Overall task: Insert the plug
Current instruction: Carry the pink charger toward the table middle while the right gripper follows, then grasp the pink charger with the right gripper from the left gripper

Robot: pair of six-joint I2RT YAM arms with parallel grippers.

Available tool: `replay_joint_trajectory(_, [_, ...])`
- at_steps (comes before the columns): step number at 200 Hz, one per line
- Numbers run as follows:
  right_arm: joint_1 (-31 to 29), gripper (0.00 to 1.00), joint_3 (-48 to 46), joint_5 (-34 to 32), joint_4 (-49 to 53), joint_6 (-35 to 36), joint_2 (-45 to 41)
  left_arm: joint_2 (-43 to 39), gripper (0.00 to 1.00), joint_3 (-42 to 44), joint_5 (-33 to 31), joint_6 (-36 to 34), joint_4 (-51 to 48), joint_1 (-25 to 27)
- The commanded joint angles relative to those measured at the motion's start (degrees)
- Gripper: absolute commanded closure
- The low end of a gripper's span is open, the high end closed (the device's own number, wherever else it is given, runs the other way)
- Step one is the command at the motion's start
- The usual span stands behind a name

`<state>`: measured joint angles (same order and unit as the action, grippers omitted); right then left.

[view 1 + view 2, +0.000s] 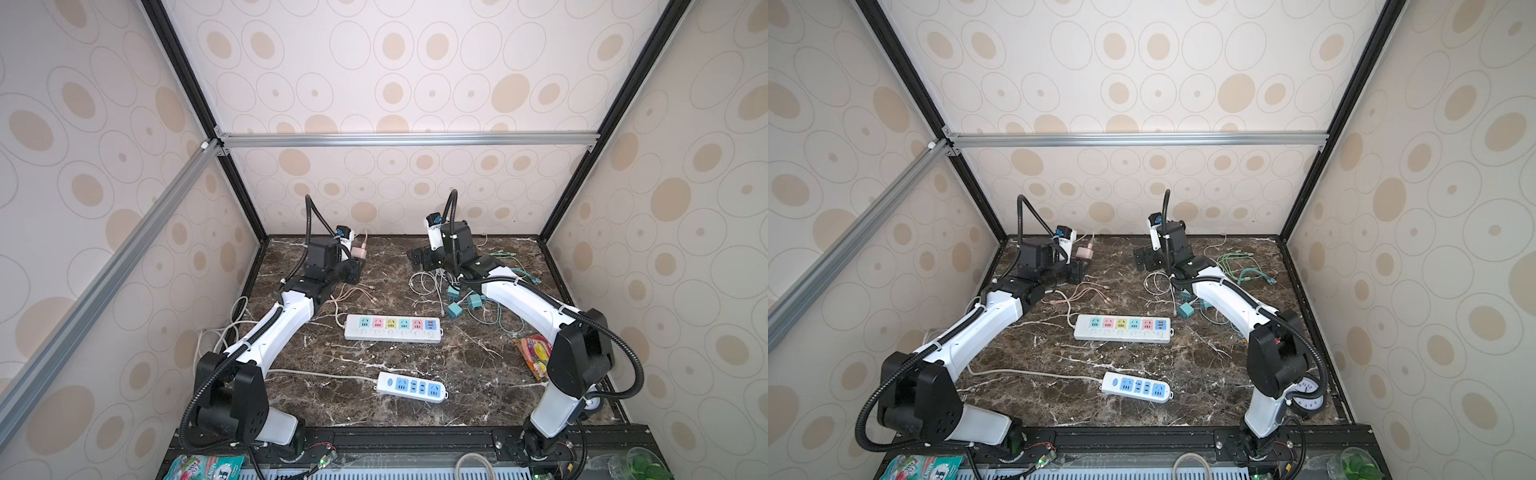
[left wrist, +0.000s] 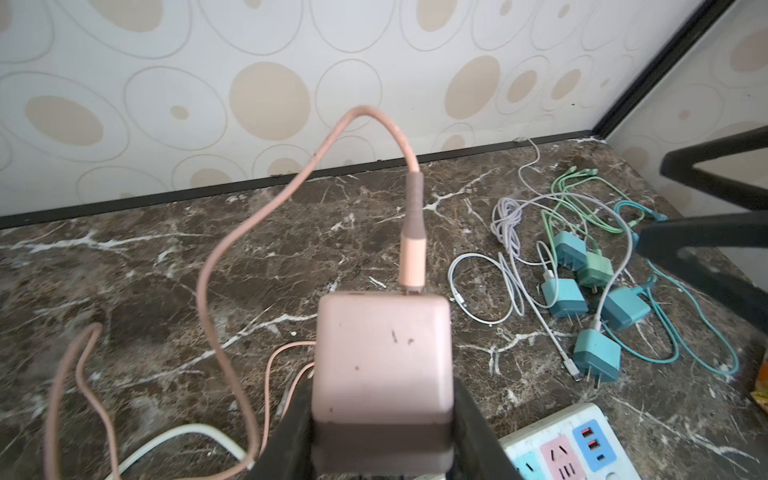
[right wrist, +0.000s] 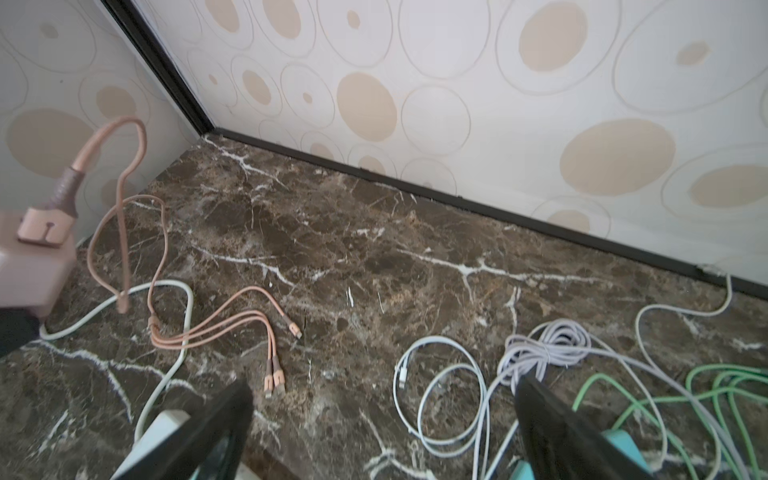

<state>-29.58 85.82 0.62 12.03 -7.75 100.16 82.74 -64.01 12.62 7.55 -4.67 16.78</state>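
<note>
The left end effector (image 2: 382, 386) gripped the pink charger (image 2: 384, 345) by its sides, holding it clear of the marble tabletop (image 1: 457, 365) near the back. Its pink cable (image 2: 232, 249) looped up from the top. The power strip (image 1: 392, 328) with coloured sockets lay apart from it, nearer the front. The right end effector (image 3: 384, 384) stood wide and empty beside a bundle of pale cable (image 3: 548, 345).
</note>
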Motion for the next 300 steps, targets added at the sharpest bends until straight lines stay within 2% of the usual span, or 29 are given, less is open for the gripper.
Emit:
replay_joint_trajectory(1, [0.8, 0.0, 0.6, 9.0, 9.2, 0.0, -2.3, -1.4, 1.0, 1.4, 4.4, -6.8, 6.2, 1.3])
replay_joint_trajectory(16, [0.8, 0.0, 0.9, 12.9, 11.7, 2.1, -2.9, -1.9, 1.0, 2.8, 7.6, -10.6, 8.0, 2.7])
replay_joint_trajectory(51, [0.8, 0.0, 4.9, 19.0, 20.1, 2.1, -2.9, -3.9, 1.0, 7.2, 13.9, -16.8, 14.0, 3.3])
replay_joint_trajectory(82, [0.8, 0.01, 7.5, 22.9, 24.3, 1.7, -2.9, -4.8, 1.0, 8.8, 14.0, -23.9, 15.7, 4.3])
replay_joint_trajectory(99, [0.9, 0.01, 8.7, 24.8, 25.5, 1.0, -2.9, -5.0, 1.0, 9.1, 11.6, -27.4, 15.7, 4.9])
replay_joint_trajectory(120, [0.8, 0.02, 10.0, 30.6, 26.1, -0.4, -2.4, -5.1, 1.0, 10.0, 11.7, -31.3, 16.3, 5.8])
replay_joint_trajectory(146, [0.7, 0.06, 11.5, 36.4, 27.0, -1.8, -0.9, -8.3, 1.0, 17.9, 14.0, -41.1, 26.3, 8.4])
replay_joint_trajectory(156, [0.8, 0.12, 12.2, 37.2, 27.9, -1.2, -0.3, -9.5, 1.0, 20.7, 15.2, -43.3, 30.2, 8.9])
replay_joint_trajectory(170, [0.7, 0.17, 12.7, 38.4, 28.6, 0.4, 0.4, -9.7, 1.0, 20.8, 16.2, -43.3, 30.9, 9.0])
replay_joint_trajectory(186, [0.7, 0.17, 12.1, 40.9, 27.7, 1.5, 0.5, -9.2, 1.0, 19.8, 16.5, -44.3, 28.2, 9.2])
replay_joint_trajectory(204, [0.4, 0.19, 11.6, 44.4, 26.7, 1.9, 0.7, -9.3, 1.0, 20.8, 15.9, -45.1, 29.4, 9.5])
replay_joint_trajectory(250, [-0.1, 0.2, 11.0, 43.9, 25.6, 0.5, 1.3, -9.1, 1.0, 21.8, 15.2, -43.0, 32.8, 9.6])
replay_joint_trajectory(260, [-0.2, 0.24, 10.6, 45.4, 24.8, 0.1, 1.7, -9.1, 1.0, 21.9, 15.7, -42.6, 33.2, 9.6])
replay_joint_trajectory(282, [-0.6, 0.39, 10.4, 48.2, 23.0, -1.1, 2.5, -9.0, 1.0, 21.9, 16.1, -42.9, 33.2, 9.6])
replay_joint_trajectory(300, [-0.7, 0.43, 10.5, 48.4, 22.2, -1.4, 3.0, -9.0, 1.0, 22.0, 16.2, -43.2, 33.2, 9.6])
